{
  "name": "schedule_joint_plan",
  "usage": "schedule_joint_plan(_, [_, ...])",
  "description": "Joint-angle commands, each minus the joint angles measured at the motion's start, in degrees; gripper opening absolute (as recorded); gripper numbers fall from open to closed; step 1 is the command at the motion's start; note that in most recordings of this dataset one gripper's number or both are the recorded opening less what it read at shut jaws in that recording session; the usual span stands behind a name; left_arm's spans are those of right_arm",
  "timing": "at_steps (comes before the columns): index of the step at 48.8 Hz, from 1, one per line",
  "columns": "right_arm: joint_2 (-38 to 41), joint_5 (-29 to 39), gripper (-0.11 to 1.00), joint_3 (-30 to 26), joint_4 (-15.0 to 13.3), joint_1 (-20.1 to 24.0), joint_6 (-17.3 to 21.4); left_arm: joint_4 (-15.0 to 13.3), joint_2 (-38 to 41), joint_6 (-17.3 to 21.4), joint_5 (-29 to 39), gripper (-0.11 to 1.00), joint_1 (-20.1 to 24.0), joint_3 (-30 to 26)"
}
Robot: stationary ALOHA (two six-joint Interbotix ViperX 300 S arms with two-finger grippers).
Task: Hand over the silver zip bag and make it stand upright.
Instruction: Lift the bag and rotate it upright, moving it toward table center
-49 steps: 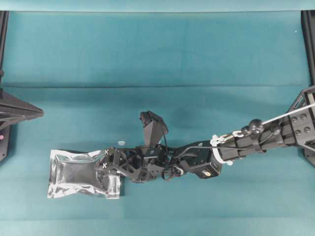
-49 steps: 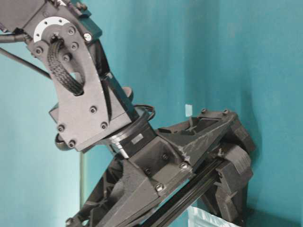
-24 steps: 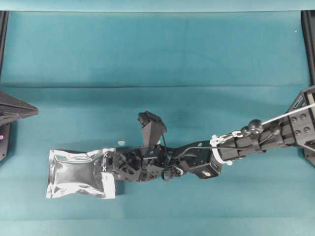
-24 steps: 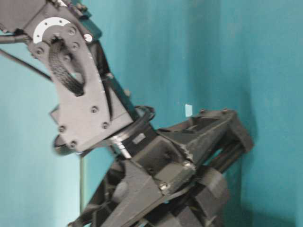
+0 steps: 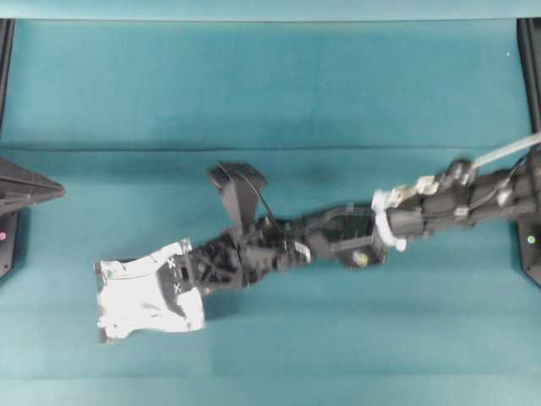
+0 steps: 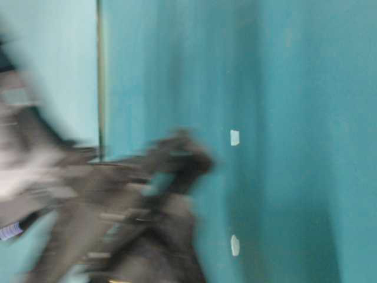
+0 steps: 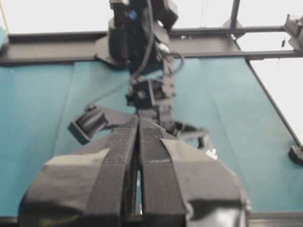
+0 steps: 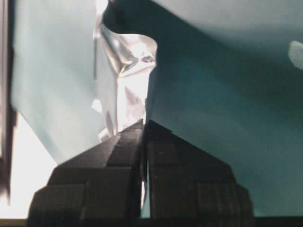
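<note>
The silver zip bag [image 5: 142,296] is crinkled and shiny, raised at its right end on the left part of the teal table. My right gripper [image 5: 182,275] reaches across the middle and is shut on the bag's right edge. In the right wrist view the bag's foil [image 8: 128,71] runs up from between the closed fingertips of the right gripper [image 8: 144,124]. My left gripper [image 5: 61,191] stays at the far left edge, apart from the bag. Its jaws are pressed together with nothing in them in the left wrist view, where the left gripper [image 7: 138,120] hides the bag.
The right arm [image 5: 355,241] stretches across the table from the right side. The table-level view is motion-blurred, with the dark arm [image 6: 141,206] and two small white specks [image 6: 234,137] on the cloth. Black frame posts [image 5: 528,51] stand at the table's side edges.
My right gripper closed on the bag's right edge, then rolled and lifted it. The bag now looks shorter and crumpled from above. The left arm has barely moved.
</note>
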Motion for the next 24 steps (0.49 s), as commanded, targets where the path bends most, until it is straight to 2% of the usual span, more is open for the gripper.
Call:
schedule_joint_plan(1, [-3.34, 5.89, 0.01, -2.9, -0.26, -1.32, -4.92, 0.18, -0.18, 0.09, -0.26, 0.0, -0.09, -1.14])
schedule_joint_plan(9, [-6.42, 15.64, 0.01, -6.42, -0.44, -3.69, -12.74, 0.18, -0.53, 0.09, -0.26, 0.0, -0.09, -1.32])
schedule_joint_plan(24, [-8.79, 35.68, 0.01, -12.74, -2.46, -6.68, -21.97, 0.18, -0.7, 0.09, -0.26, 0.0, -0.09, -1.32])
